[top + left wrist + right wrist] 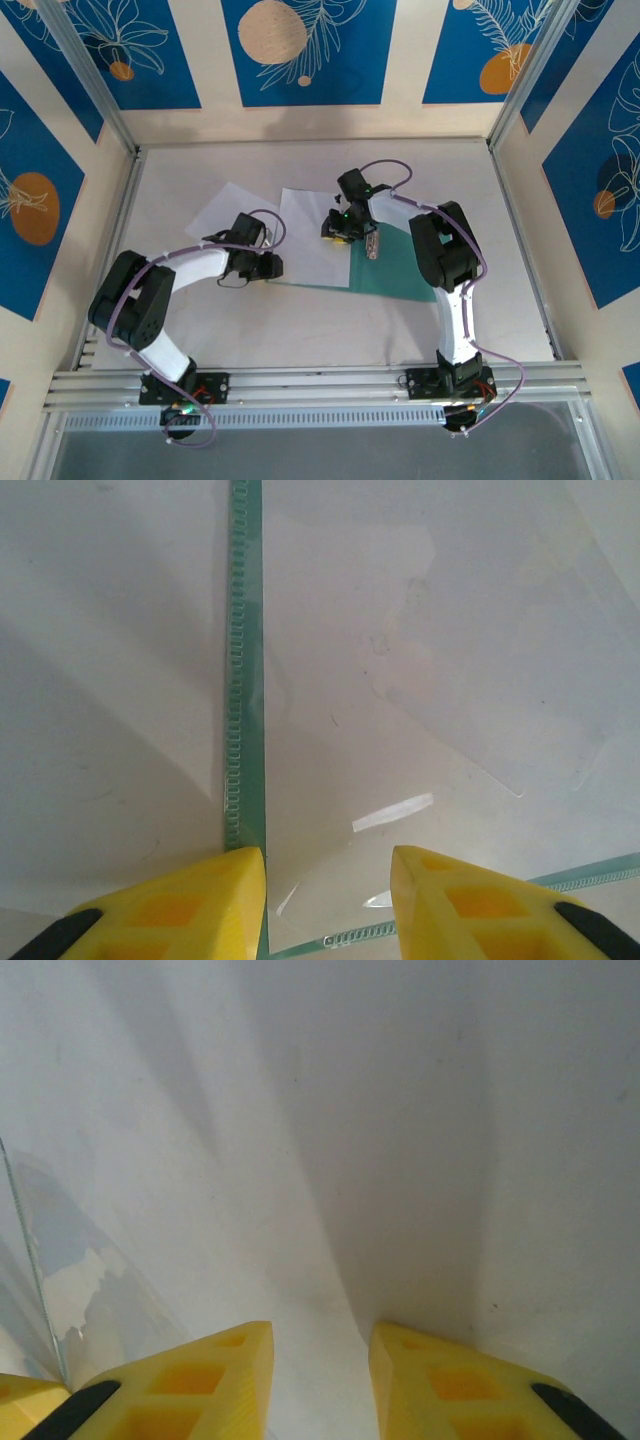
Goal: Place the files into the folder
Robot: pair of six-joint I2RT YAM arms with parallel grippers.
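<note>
The teal-green folder [395,265] lies open and flat on the table, its silver clip [372,244] on the inner side. One white file [308,238] rests on the folder's left leaf. The other file [222,208] lies on the table to the left. My left gripper [268,266] sits at the folder's near left corner. Its yellow fingers stand apart [328,855] over the teal edge [245,630] and a clear film [450,680], nothing clamped between them. My right gripper [340,232] is down on the first file, fingers apart [320,1330], with a shaded crease in the sheet [350,1110] running up between them.
Aluminium frame rails [300,385] run along the near edge, with both arm bases bolted there. Patterned blue-and-cream walls [300,60] close in the table at the back and both sides. White tabletop [300,330] lies between the folder and the rails.
</note>
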